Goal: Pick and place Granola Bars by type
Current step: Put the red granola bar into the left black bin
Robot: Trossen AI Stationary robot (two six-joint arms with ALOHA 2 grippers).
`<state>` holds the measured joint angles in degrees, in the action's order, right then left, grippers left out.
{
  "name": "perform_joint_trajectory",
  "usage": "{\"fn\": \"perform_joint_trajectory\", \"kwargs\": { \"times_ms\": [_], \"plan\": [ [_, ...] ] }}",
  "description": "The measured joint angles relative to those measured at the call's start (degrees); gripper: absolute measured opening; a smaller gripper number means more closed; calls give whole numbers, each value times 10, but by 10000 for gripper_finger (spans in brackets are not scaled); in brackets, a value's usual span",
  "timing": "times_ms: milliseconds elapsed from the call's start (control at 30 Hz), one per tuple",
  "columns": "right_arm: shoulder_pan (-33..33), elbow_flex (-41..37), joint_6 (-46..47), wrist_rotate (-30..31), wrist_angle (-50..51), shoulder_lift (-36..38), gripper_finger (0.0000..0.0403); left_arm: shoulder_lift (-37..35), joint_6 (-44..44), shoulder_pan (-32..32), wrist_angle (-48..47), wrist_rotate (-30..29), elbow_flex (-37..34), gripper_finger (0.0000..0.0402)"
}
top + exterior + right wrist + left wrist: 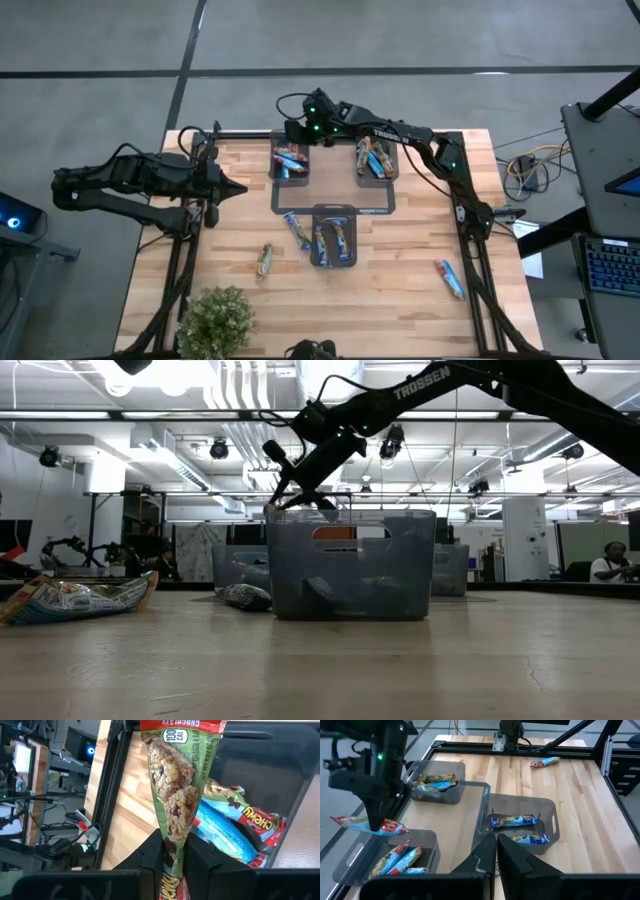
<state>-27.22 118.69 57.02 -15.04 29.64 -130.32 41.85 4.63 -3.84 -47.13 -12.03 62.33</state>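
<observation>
Right jaws (172,851) are pinched on a granola bar (176,790) near its middle, its ends sticking out on both sides of them, right above the far-left tray (291,176) that already holds similar bars, so the drop looks basically straight down. Left jaws (238,187) sit shut and empty over the counter's left side, well apart

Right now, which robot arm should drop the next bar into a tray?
The right. Its gripper already pinches a granola bar over the far-left tray, so it probably only needs to let go. The left gripper waits shut and empty near the table's left edge.
</observation>
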Motion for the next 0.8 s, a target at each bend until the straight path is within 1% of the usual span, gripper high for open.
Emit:
{"fn": "perform_joint_trajectory", "kwargs": {
  "times_ms": [267,533,633,700,800],
  "plan": [
    [2,-2,37,-1,2,-20,52,0,0,0,0,0,0,0],
    [3,-3,45,-1,2,-21,52,0,-1,0,0,0,0,0],
    [3,-4,42,-20,1,-21,53,0,-5,0,0,0,0,0],
    [4,-8,41,-41,1,-21,60,0,-5,0,0,0,0,0],
    [7,-16,46,-47,2,-21,87,0,-5,0,0,0,0,0]
  ]
}}
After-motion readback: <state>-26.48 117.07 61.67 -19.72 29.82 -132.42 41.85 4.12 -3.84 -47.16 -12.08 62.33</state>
